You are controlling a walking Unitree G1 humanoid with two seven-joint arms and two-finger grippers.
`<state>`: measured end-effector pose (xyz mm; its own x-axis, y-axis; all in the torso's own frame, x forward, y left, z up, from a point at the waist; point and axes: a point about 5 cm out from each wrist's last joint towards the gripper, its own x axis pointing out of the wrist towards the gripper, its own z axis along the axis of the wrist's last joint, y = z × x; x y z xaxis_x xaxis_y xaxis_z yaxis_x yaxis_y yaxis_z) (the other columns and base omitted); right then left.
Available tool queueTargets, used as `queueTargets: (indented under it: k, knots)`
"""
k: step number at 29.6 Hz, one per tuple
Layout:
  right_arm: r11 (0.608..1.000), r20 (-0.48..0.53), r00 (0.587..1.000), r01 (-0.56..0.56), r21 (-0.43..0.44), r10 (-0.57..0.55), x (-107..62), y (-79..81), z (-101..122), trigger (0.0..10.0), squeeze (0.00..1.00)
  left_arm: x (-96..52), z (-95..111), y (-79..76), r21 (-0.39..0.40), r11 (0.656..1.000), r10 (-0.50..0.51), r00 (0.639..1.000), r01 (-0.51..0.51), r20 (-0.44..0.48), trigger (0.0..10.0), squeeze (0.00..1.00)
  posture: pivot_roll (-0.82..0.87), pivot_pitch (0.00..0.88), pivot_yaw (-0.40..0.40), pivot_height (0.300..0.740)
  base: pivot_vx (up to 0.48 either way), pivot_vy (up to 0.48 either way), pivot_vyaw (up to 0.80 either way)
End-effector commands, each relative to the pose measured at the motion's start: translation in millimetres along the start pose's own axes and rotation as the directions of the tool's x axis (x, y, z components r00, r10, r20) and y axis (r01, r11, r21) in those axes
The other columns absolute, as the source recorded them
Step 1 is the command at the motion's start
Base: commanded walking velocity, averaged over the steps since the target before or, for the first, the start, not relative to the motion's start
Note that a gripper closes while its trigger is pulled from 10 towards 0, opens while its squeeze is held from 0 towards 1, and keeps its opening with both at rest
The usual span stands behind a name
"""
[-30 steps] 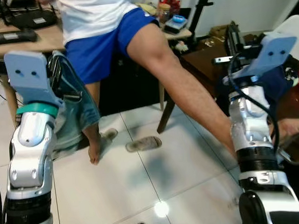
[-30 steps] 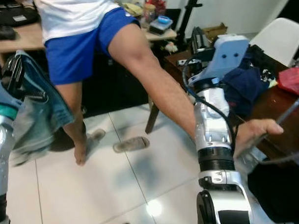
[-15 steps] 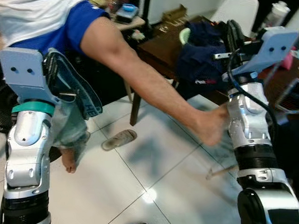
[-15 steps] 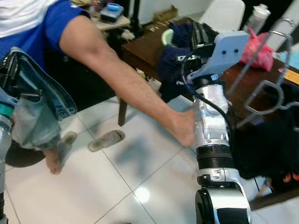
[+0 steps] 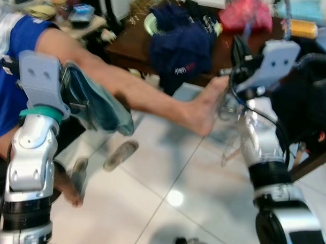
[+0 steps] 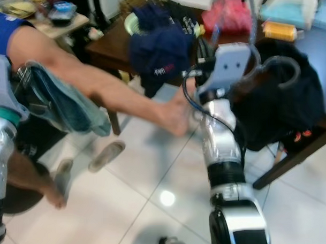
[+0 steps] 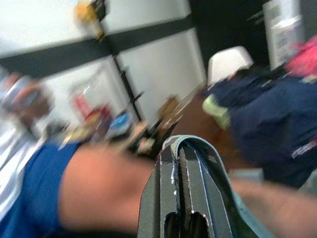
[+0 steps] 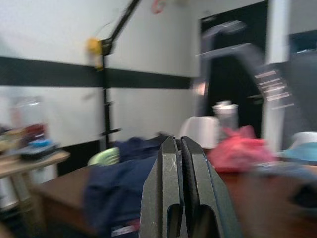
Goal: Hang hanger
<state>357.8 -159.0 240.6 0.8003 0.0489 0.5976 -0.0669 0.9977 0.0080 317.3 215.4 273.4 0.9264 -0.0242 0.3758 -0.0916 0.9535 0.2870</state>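
My left gripper (image 7: 179, 148) is shut on a blue denim garment (image 5: 95, 105) that hangs from it at the left, beside my raised left arm. My right gripper (image 8: 177, 141) is raised at the right, shut, with nothing seen between its fingers. A grey hanger (image 6: 276, 64) shows blurred just right of that gripper, in front of black clothing; it appears again as hanger (image 8: 237, 47) in the right wrist view. A person's bare foot (image 5: 205, 107) reaches across to my right forearm, close to the hanger. I cannot tell what holds the hanger.
A dark wooden table (image 5: 133, 45) ahead carries a navy garment (image 5: 184, 49) and a pink bag (image 5: 245, 14). Black clothes (image 6: 283, 104) lie at the right. A slipper (image 5: 120, 154) and the person's other foot (image 5: 74, 197) are on the white tiled floor.
The whole view has swung right, bringing the cluttered table to the middle. The person's bare foot has shifted from behind my right forearm to its left side. The denim garment swings from my left gripper.
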Motion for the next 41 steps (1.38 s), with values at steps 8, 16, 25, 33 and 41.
queueTargets:
  k: [8, 16, 25, 33, 41]
  knots:
    - [1.0, 0.053, 0.998, 0.024, -0.002, -0.024, 4.6, -4.6, 7, 10.0, 0.0, -1.3, -5, 7.2, 0.032, 0.999, -0.003, 1.0, 0.003, -0.02, 10.0, 0.0, 0.18, 0.0, 0.092, 0.74, 0.0, 0.0, -0.77]
    - [1.0, 0.064, 0.998, 0.024, -0.015, -0.023, 7.4, -6.7, 10, 10.0, 0.0, -3.8, -6, 12.1, 0.012, 1.0, -0.015, 1.0, 0.015, -0.025, 10.0, 0.0, 0.19, 0.0, 0.073, 0.74, 0.0, 0.0, -0.77]
    - [0.988, -0.001, 0.99, -0.143, -0.06, 0.143, 8.4, 8.7, 1, 10.0, 0.0, -3.2, -14, 21.6, -0.011, 1.0, 0.023, 0.999, -0.024, -0.046, 10.0, 0.0, 0.21, 0.0, 0.043, 0.74, 0.0, 0.0, -0.26]
    - [0.92, -0.082, 0.918, -0.39, -0.016, 0.388, 21.2, 24.4, 0, 10.0, 0.0, 8.0, -24, 11.8, -0.075, 0.993, 0.082, 0.994, -0.087, -0.067, 10.0, 0.0, 0.22, 0.0, 0.002, 0.74, 0.0, 0.0, 0.0]
    - [0.722, -0.291, 0.729, -0.675, -0.151, 0.62, 61.1, 55.7, 2, 10.0, 0.0, 12.2, -19, 4.2, -0.08, 0.994, 0.065, 0.997, -0.068, -0.037, 10.0, 0.0, 0.24, 0.0, -0.022, 0.74, 0.0, 0.0, 0.0]
